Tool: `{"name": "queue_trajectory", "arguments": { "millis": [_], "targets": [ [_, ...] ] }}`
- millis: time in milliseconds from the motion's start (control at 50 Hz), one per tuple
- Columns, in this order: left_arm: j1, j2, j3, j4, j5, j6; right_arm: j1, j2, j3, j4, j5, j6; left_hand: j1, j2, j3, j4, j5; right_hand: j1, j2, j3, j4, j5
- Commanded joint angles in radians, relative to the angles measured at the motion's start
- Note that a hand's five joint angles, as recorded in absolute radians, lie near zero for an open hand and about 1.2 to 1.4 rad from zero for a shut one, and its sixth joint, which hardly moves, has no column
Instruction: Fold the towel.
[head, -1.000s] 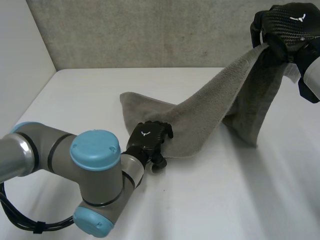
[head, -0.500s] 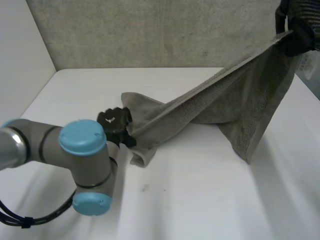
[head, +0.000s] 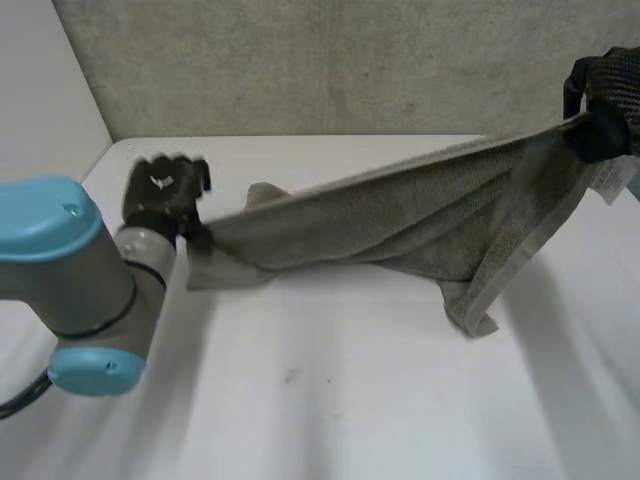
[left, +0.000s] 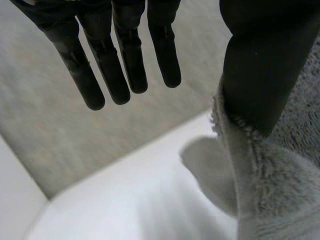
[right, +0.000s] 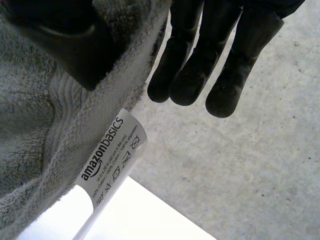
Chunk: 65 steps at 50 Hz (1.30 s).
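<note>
A grey towel (head: 400, 215) hangs stretched in the air between my two hands, sagging in the middle. Its lower corner (head: 470, 322) droops to the white table (head: 330, 400). My left hand (head: 160, 195) holds the towel's left end; in the left wrist view its thumb (left: 265, 60) presses the towel's edge (left: 270, 180) while the fingers (left: 125, 55) stay straight. My right hand (head: 612, 95) holds the right corner up high. In the right wrist view its thumb (right: 55, 35) clamps the towel (right: 30, 115) by the white care label (right: 112, 155).
A grey wall (head: 300, 60) closes the table's far side and a white wall stands to the left. My left arm (head: 60, 260), with its blue cap, lies over the table's left part. Bare table lies in front of the towel.
My left hand has swung left and up with the towel's end, pulling it off the table and stretching it out. The right hand has kept its corner, shifting slightly.
</note>
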Motion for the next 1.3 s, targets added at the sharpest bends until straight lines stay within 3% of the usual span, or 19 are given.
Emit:
{"name": "queue_trajectory", "arguments": {
  "millis": [20, 260, 440, 480, 520, 600, 640, 760, 860, 920, 1020, 1220, 1300],
  "targets": [
    [-0.014, -0.099, -0.039, -0.004, 0.043, -0.027, -0.002, 0.029, 0.012, -0.021, -0.001, 0.000, 0.082, 0.081, 0.080, 0.080, 0.082, 0.033, 0.064, 0.060, 0.053, 0.058],
    [-0.016, -0.167, -0.048, -0.009, 0.049, -0.164, -0.032, 0.045, 0.008, -0.022, -0.003, -0.002, 0.085, 0.083, 0.083, 0.083, 0.085, 0.033, 0.064, 0.060, 0.053, 0.058],
    [-0.030, -0.174, -0.069, -0.018, 0.115, -0.257, -0.034, 0.057, 0.010, -0.022, -0.001, 0.000, 0.103, 0.101, 0.101, 0.101, 0.103, 0.033, 0.064, 0.060, 0.053, 0.058],
    [-0.030, -0.174, -0.068, -0.027, 0.117, -0.259, -0.034, 0.057, 0.010, -0.022, -0.001, -0.002, 0.179, 0.177, 0.177, 0.177, 0.179, 0.033, 0.064, 0.060, 0.053, 0.058],
    [-0.030, -0.170, -0.068, -0.061, 0.117, -0.263, -0.034, 0.057, 0.010, -0.021, -0.001, -0.002, 0.749, 0.747, 0.747, 0.747, 0.749, 0.033, 0.064, 0.060, 0.053, 0.058],
    [-0.031, -0.145, -0.062, -0.118, 0.122, -0.257, -0.028, 0.054, 0.012, -0.018, -0.004, -0.005, 0.751, 0.749, 0.749, 0.749, 0.751, 0.033, 0.064, 0.060, 0.053, 0.058],
    [-0.022, -0.066, -0.057, -0.199, 0.128, -0.251, -0.028, 0.054, 0.009, -0.015, -0.006, -0.005, 0.751, 0.749, 0.749, 0.749, 0.751, 0.033, 0.064, 0.060, 0.053, 0.058],
    [0.004, 0.088, -0.039, -0.266, 0.129, -0.246, -0.034, 0.042, -0.007, 0.008, -0.039, -0.014, 0.751, 0.749, 0.749, 0.749, 0.751, 0.033, 0.064, 0.060, 0.053, 0.058],
    [0.070, 0.258, 0.001, -0.309, 0.131, -0.173, -0.046, 0.008, -0.042, 0.097, -0.084, -0.028, 0.751, 0.749, 0.749, 0.749, 0.751, 0.033, 0.064, 0.060, 0.053, 0.058],
    [0.105, 0.405, 0.067, -0.404, 0.146, 0.034, -0.062, -0.006, -0.070, 0.163, -0.093, -0.052, 0.751, 0.749, 0.749, 0.749, 0.751, 0.033, 0.064, 0.060, 0.053, 0.058],
    [0.104, 0.488, 0.145, -0.493, 0.201, 0.186, -0.062, -0.067, -0.123, 0.226, -0.095, -0.072, 0.751, 0.749, 0.749, 0.749, 0.751, 0.033, 0.064, 0.060, 0.053, 0.058],
    [0.143, 0.459, 0.291, -0.622, 0.224, 0.199, -0.062, -0.078, -0.283, 0.398, -0.150, -0.121, 0.751, 0.749, 0.749, 0.749, 0.751, 0.033, 0.064, 0.060, 0.053, 0.058],
    [0.162, 0.290, 0.337, -0.644, 0.238, 0.202, -0.057, 0.047, -0.338, 0.458, -0.142, -0.209, 0.751, 0.749, 0.749, 0.749, 0.751, 0.033, 0.064, 0.060, 0.053, 0.058]
  ]
}}
